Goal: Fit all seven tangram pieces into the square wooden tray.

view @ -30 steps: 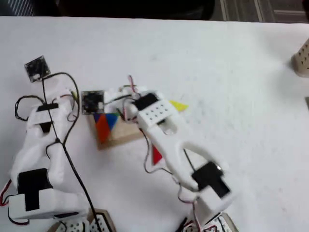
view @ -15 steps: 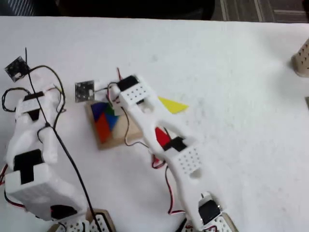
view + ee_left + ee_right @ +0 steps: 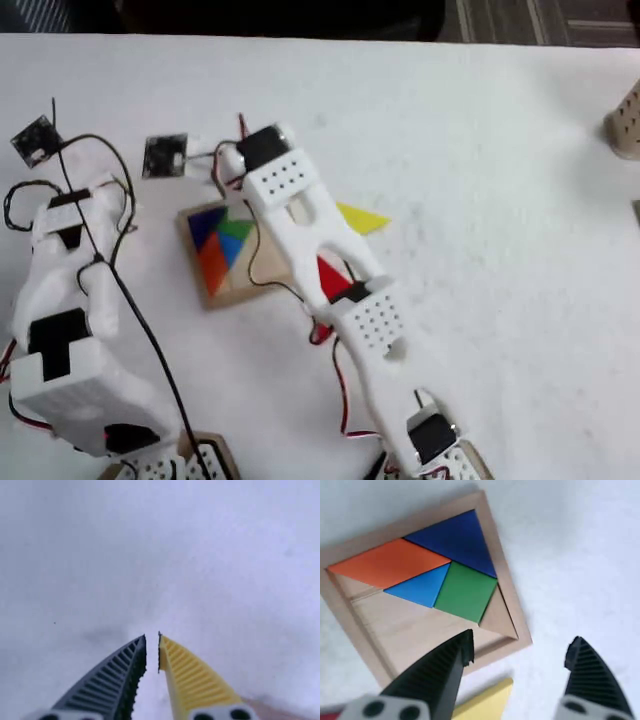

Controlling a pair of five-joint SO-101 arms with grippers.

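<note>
Tangram tray (image 3: 511, 600) lies under the right claw (image 3: 520, 645), which is spread wide and empty; the left claw (image 3: 151, 642) is pinched together over bare table. The flat yellow triangle (image 3: 485, 702), just right of the tray, could skid away from a low grab. A finger could also bump the tray and unseat its fitted pieces (image 3: 465, 592).

Bright diffuse overhead light; white table (image 3: 500, 200) evenly lit; shadows faint, soft-edged.
</note>
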